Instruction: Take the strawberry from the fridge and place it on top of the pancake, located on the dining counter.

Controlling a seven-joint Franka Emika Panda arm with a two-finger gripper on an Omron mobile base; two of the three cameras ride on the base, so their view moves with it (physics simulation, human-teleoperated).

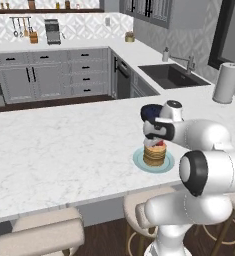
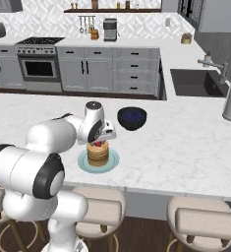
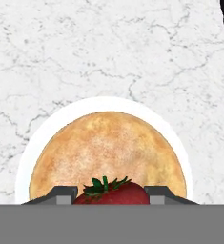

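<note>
The pancake is a tan stack on a pale teal plate on the white marble dining counter. My gripper hangs just above the stack, shut on the red strawberry, which sits between the two dark fingertips in the hand view. There the round pancake top lies directly beneath the berry. From the right base view the strawberry shows as a red speck at the top of the pancake; whether it touches the stack I cannot tell. The fridge is out of view.
A dark bowl stands on the counter just beyond the plate. A paper towel roll and a sink are at the far right. Beige stools line the near counter edge. Bare marble stretches to the left of the plate.
</note>
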